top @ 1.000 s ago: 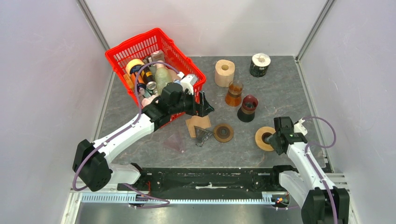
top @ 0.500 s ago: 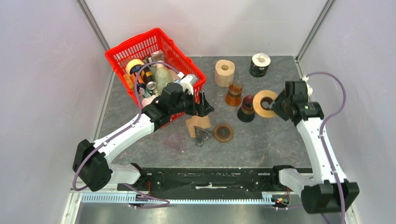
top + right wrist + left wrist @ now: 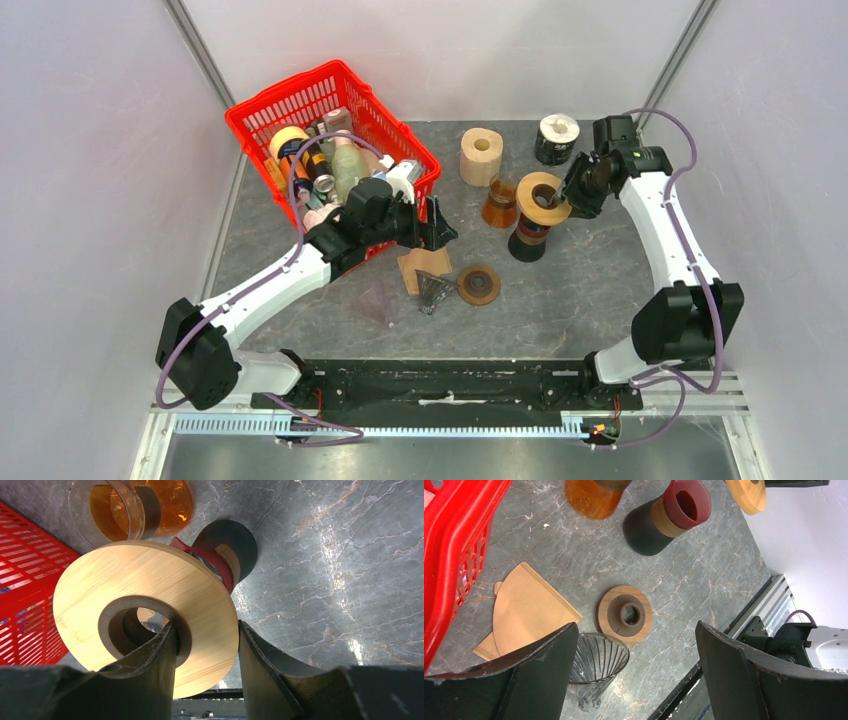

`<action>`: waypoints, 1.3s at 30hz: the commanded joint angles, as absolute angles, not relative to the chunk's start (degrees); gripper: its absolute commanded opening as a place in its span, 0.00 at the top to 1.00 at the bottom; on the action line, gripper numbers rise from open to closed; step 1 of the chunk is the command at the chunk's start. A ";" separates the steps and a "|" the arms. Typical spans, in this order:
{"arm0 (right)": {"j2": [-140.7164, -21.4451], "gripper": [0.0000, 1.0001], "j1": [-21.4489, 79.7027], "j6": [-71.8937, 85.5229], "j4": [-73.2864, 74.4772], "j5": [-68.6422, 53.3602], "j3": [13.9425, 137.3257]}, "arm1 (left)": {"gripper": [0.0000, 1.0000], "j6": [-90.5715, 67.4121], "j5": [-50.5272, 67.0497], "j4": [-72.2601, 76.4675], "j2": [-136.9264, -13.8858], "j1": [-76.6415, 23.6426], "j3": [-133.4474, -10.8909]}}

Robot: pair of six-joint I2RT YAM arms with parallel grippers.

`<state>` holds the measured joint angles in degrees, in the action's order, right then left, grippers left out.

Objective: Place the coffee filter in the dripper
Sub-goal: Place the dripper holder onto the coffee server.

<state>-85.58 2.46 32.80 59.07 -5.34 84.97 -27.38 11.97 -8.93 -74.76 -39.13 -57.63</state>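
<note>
Presently the coffee filter (image 3: 423, 268) (image 3: 526, 612) is seen lying flat on the grey table (image 3: 600, 290), just beside the lower corner of the red basket (image 3: 258, 112) (image 3: 454, 535). The dripper (image 3: 433, 291) (image 3: 596, 665), made of ribbed clear glass, is found just beside the filter's near edge and appears to be tipped onto its side. Whether the two are touching cannot be told, since that spot is hidden behind a finger in the left wrist view. A dark wooden ring (image 3: 479, 284) (image 3: 624, 615) is laid flat just to the right of the dripper. The left gripper (image 3: 435, 225) (image 3: 636, 627) is held above the filter and dripper with its jaws spread wide, and nothing is gripped between them. The right gripper (image 3: 572, 195) (image 3: 206, 627) is stretched out to the far side of the table and is clamped on a light wooden ring (image 3: 541, 198) (image 3: 145, 615). One finger is passed through the ring's hole and the other is pressed against its outer rim. The ring is carried tilted in the air, over a dark vessel with a red top (image 3: 530, 240) (image 3: 664, 517) (image 3: 227, 547) and beside an amber glass (image 3: 501, 200) (image 3: 591, 495) (image 3: 135, 505). A paper roll (image 3: 481, 155) is stood farther back on the table.
</note>
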 commanded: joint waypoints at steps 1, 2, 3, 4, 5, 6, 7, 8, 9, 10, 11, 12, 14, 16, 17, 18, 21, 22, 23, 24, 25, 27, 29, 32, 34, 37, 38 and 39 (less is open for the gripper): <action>-88.64 0.69 2.62 30.02 61.87 -7.55 89.61 | 0.06 -27.28 10.35 -9.40 -75.10 -39.31 -58.71; -89.66 0.69 2.55 29.78 62.47 -7.42 90.57 | 0.06 -27.39 10.30 -9.46 -75.13 -39.29 -58.71; -90.65 0.69 2.59 29.34 63.22 -7.38 91.54 | 0.06 -27.53 10.28 -9.56 -75.15 -39.29 -58.71; -91.68 0.69 2.62 29.00 64.12 -7.32 92.55 | 0.06 -27.69 10.28 -9.54 -75.15 -39.29 -58.61; -92.56 0.69 2.58 28.61 64.88 -7.28 93.31 | 0.06 -27.83 10.21 -9.51 -75.15 -39.29 -58.54; -93.06 0.69 2.55 28.23 65.40 -7.05 93.56 | 0.06 -27.86 10.11 -9.49 -75.22 -39.33 -58.45; -93.52 0.69 2.55 28.14 65.42 -6.84 93.53 | 0.06 -27.97 10.15 -9.49 -75.34 -39.30 -58.51; -93.80 0.69 2.61 27.99 65.34 -6.73 93.30 | 0.06 -28.01 10.13 -9.50 -75.40 -39.29 -58.53; -94.26 0.69 2.55 27.95 65.39 -6.42 93.05 | 0.06 -28.07 10.15 -9.49 -75.57 -39.29 -58.57; -94.64 0.69 2.57 27.76 65.42 -6.11 92.89 | 0.06 -28.16 10.13 -9.50 -75.74 -39.29 -58.67; -94.94 0.69 2.61 27.58 65.27 -5.67 92.66 | 0.06 -28.25 10.09 -9.58 -75.99 -39.29 -58.69; -95.18 0.69 2.62 27.50 64.51 -5.26 92.25 | 0.06 -28.25 10.21 -9.66 -76.18 -39.29 -58.80; -95.44 0.70 2.73 27.33 62.37 -4.73 91.32 | 0.06 -28.32 10.35 -9.67 -76.44 -39.29 -58.88; -95.75 0.70 3.17 27.37 60.56 -3.43 90.57 | 0.06 -28.41 10.45 -9.67 -76.58 -39.29 -58.97; -95.91 0.70 3.53 27.25 59.96 -3.20 90.25 | 0.06 -28.47 10.54 -9.67 -76.68 -39.33 -58.97; -95.94 0.70 3.80 27.12 59.33 -2.92 89.73 | 0.06 -28.46 10.55 -9.67 -76.73 -39.29 -59.02; -96.56 0.69 4.38 27.04 58.54 -1.76 89.04 | 0.06 -28.46 10.47 -9.65 -76.95 -39.31 -59.05; -96.79 0.69 4.50 27.15 58.49 -1.30 88.96 | 0.06 -28.51 10.47 -9.62 -77.11 -39.29 -59.06; -97.13 0.69 4.69 27.16 58.49 -1.08 88.86 | 0.06 -28.51 10.55 -9.64 -77.16 -39.29 -59.05; -97.33 0.69 4.87 27.24 58.50 -0.70 88.78 | 0.06 -28.56 10.55 -9.65 -77.25 -39.29 -59.14; -97.38 0.69 5.15 27.29 58.44 -0.38 88.56 | 0.06 -28.54 10.55 -9.67 -77.39 -39.31 -59.15; -97.47 0.69 5.31 27.38 58.36 0.70 88.05 | 0.06 -28.54 10.61 -9.75 -77.49 -39.29 -59.16; -97.46 0.68 5.52 27.42 58.38 2.03 87.57 | 0.06 -28.51 10.57 -9.76 -77.43 -39.29 -59.15; -97.24 0.67 5.62 27.60 58.20 3.12 86.69 | 0.06 -28.54 10.47 -9.76 -77.44 -39.33 -59.15; -97.06 0.65 5.62 27.59 57.83 3.49 86.08 | 0.06 -28.50 10.40 -9.76 -77.51 -39.29 -59.16; -96.94 0.64 5.69 27.59 57.08 3.85 85.37 | 0.06 -28.54 10.22 -9.76 -77.60 -39.30 -59.15; -96.95 0.62 5.68 27.73 57.04 4.17 85.26 | 0.06 -28.61 10.12 -9.76 -77.61 -39.29 -59.15; -97.04 0.60 5.67 28.06 57.12 4.88 85.17 | 0.06 -28.75 9.91 -9.76 -77.72 -39.30 -59.15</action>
<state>-97.49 5.50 27.83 58.72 1.85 86.63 -27.42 12.12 -8.84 -76.36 -39.90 -57.91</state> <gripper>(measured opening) 0.502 0.938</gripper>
